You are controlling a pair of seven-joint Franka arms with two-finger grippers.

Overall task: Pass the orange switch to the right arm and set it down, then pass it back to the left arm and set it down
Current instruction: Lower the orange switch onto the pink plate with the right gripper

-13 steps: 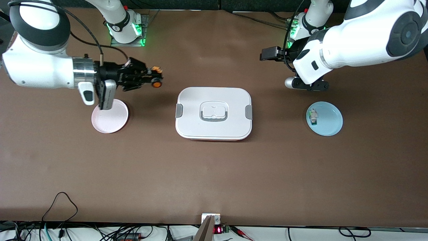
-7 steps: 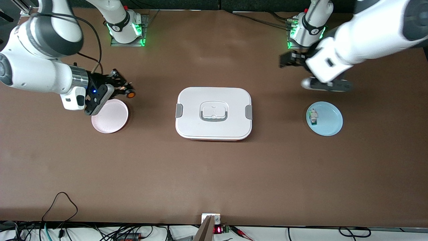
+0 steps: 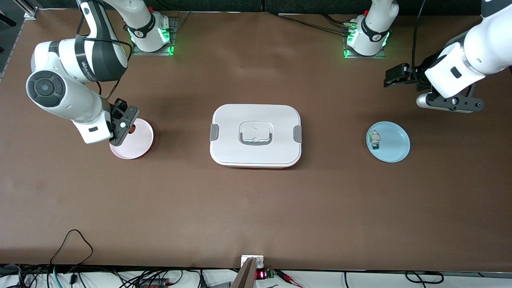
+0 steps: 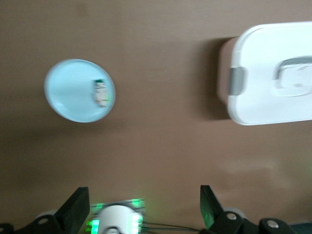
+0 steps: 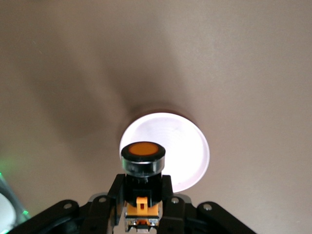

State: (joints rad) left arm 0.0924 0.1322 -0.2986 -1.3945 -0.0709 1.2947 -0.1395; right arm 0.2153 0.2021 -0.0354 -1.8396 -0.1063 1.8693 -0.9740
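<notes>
The orange switch (image 5: 143,158), a small black cylinder with an orange end, is clamped in my right gripper (image 5: 143,189), which is shut on its body. It is held sideways over the pale pink plate (image 5: 187,146). In the front view only an orange speck of the switch (image 3: 131,129) shows beside the right gripper (image 3: 126,126), above the pink plate (image 3: 138,143). My left gripper (image 3: 394,76) stands open and empty in the air near the left arm's end of the table, its fingers (image 4: 210,208) spread wide. The white box (image 3: 256,136) sits mid-table between the two plates.
A light blue plate (image 3: 396,146) holding a small white-and-green part (image 3: 375,140) lies toward the left arm's end. Both also show in the left wrist view, the blue plate (image 4: 68,92) and the part (image 4: 101,91), with the box (image 4: 273,73). Cables run along the table's near edge.
The right arm swung the switch away from the box and brought it down over the pink plate. The left arm drew back toward its own end of the table, its gripper staying open.
</notes>
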